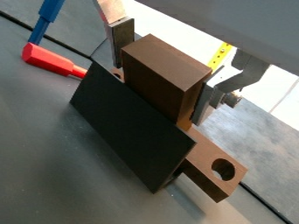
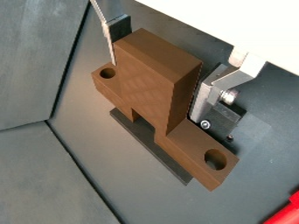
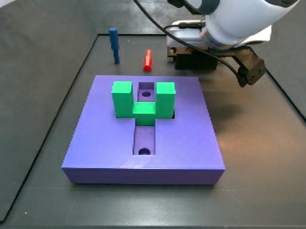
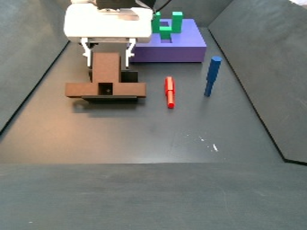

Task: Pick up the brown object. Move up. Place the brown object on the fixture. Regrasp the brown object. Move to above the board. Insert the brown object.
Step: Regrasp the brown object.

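Observation:
The brown object [image 1: 158, 74] is a flat bar with a round hole near each end and a tall block rising from its middle. It rests across the dark fixture [image 1: 122, 131], also seen under it in a wrist view [image 2: 146, 140]. My gripper [image 1: 159, 87] straddles the tall block, one finger on each side, not yet shut on it. Both side views show the gripper [image 4: 106, 65] low over the brown object [image 4: 108, 79], away from the purple board [image 3: 96, 134].
A red peg [image 4: 170, 91] lies on the floor beside the fixture, with a blue peg [image 4: 213, 76] standing a little past it. A green U-shaped block [image 3: 143, 98] sits in the board's groove. Dark walls enclose the floor.

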Robot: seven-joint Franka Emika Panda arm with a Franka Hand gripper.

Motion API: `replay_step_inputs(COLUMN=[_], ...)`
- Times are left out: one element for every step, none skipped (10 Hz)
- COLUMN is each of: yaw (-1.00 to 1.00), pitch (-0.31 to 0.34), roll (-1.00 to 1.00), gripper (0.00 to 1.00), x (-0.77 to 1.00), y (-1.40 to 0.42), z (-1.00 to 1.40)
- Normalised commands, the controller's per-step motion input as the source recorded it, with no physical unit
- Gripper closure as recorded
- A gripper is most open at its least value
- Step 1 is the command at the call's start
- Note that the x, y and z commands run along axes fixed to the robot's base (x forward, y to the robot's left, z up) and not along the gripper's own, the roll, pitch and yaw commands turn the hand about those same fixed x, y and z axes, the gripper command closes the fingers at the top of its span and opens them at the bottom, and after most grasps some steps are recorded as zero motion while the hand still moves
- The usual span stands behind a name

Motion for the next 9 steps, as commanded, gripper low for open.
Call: replay_step_inputs(yaw=[0.0, 0.0, 0.0, 0.0, 0.0, 0.0, 0.0, 0.0, 0.0], pitch=[0.0, 0.0, 0.0, 0.0, 0.0, 0.0, 0.0, 0.0, 0.0], roll=[0.0, 0.0, 0.0, 0.0, 0.0, 0.0, 0.0, 0.0, 0.0], gripper=[1.0, 1.0, 1.0, 1.0, 1.0, 1.0, 1.0, 1.0, 1.0], x=[0.0, 0.0, 0.0, 0.0, 0.0, 0.0, 0.0, 0.0, 0.0], y=[0.0, 0.0, 0.0, 0.0, 0.0, 0.0, 0.0, 0.0, 0.0], z=[0.0, 0.0, 0.0, 0.0, 0.0, 0.0, 0.0, 0.0, 0.0])
